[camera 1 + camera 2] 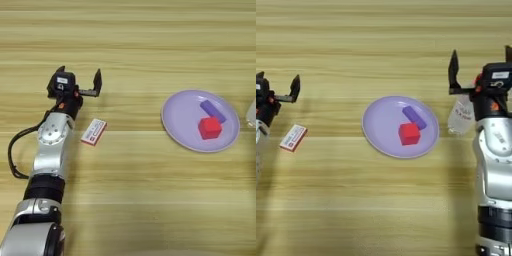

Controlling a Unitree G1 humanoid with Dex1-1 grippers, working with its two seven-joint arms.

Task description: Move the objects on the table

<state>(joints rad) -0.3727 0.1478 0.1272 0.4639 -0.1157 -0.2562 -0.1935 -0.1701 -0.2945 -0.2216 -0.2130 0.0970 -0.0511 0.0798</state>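
Observation:
The round lilac plate [381, 135] lies mid-table and holds the red cube [409, 133] and the purple block [414, 116]. Just right of the plate is the clear bottle [460, 117]. Only its body shows, because my right wrist covers its top. My right gripper [481, 62] is open, its fingers [453, 70] spread wide above and behind the bottle with nothing between them. The white-and-red packet [93, 132] lies flat at the left. My left gripper [79, 79] is open and empty, a little beyond and left of the packet.
The light wooden table [130, 200] fills the view. My left forearm [50, 150] runs down the left side with a black cable looping beside it, and my right forearm [496, 170] runs down the right side.

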